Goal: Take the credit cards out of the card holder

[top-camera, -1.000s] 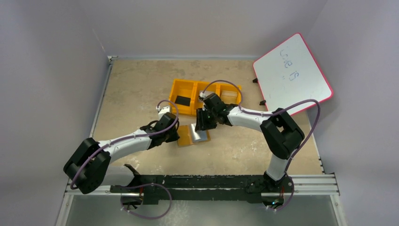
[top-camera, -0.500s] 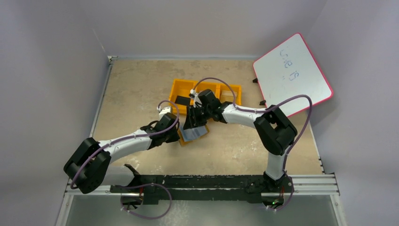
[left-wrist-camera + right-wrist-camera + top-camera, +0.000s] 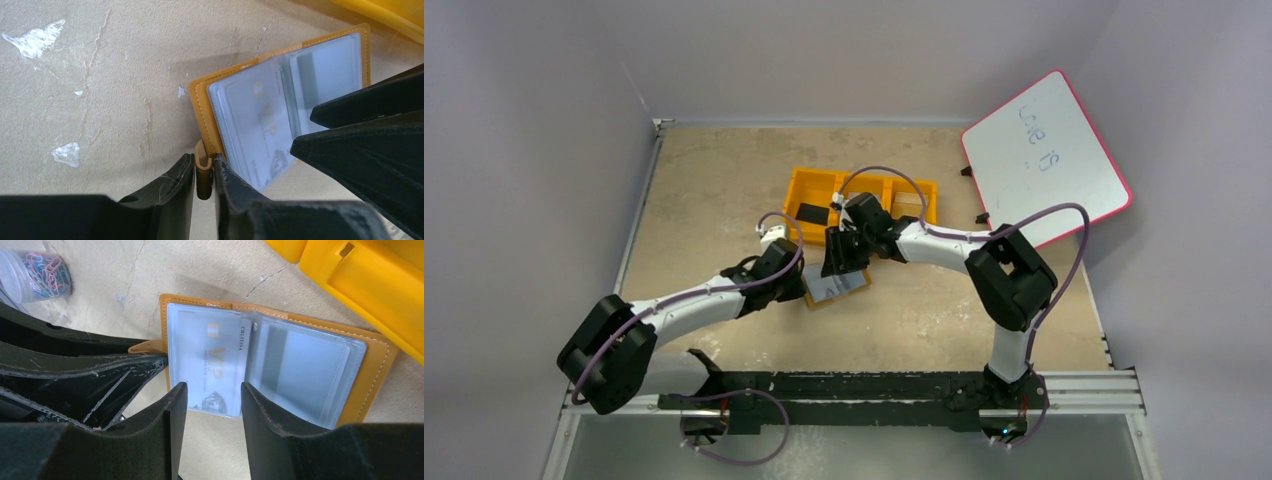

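now, holder (image 3: 378,360) lies open on tabletop (image 3: 100,100)
left tool (image 3: 204,162) pinches its tab (image 3: 200,149); right tool (image 3: 214,399) half-open, empty, above card (image 3: 210,357).

One holder (image 3: 375,365). Two cards showing in its pockets: one VIP card (image 3: 210,360), one striped card (image 3: 330,65). One tray (image 3: 796,190), three compartments, one black block (image 3: 813,213) inside. One whiteboard (image 3: 1044,160). One jar of clips (image 3: 35,272). Two grippers: left gripper (image 3: 204,175), right gripper (image 3: 214,395).
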`<control>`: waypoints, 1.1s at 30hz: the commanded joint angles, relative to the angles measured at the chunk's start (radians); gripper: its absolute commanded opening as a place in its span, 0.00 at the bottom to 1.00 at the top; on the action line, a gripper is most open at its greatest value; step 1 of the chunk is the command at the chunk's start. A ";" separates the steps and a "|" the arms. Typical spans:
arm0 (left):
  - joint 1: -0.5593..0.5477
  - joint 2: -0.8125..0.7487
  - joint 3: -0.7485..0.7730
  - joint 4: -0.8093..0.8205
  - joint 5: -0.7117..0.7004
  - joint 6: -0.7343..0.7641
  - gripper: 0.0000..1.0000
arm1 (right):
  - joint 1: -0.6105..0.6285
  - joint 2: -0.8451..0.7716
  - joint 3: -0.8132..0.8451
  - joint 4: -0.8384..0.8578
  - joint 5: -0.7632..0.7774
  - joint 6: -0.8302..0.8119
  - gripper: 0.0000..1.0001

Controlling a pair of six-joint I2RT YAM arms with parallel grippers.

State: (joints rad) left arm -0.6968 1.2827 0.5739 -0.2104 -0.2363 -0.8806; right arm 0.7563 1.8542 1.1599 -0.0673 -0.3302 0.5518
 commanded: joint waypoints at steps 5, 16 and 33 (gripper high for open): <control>-0.002 -0.107 0.013 -0.028 -0.087 -0.067 0.53 | -0.003 0.007 -0.033 0.028 0.005 -0.016 0.45; -0.001 -0.066 -0.023 0.158 0.017 -0.130 0.66 | -0.008 0.025 -0.073 0.073 -0.023 0.009 0.39; 0.000 0.235 0.004 0.130 0.021 -0.098 0.03 | -0.156 0.010 -0.330 0.448 -0.334 0.152 0.39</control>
State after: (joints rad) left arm -0.6941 1.4334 0.5793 -0.0250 -0.2195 -1.0256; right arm 0.6235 1.8740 0.8951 0.3031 -0.6006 0.6670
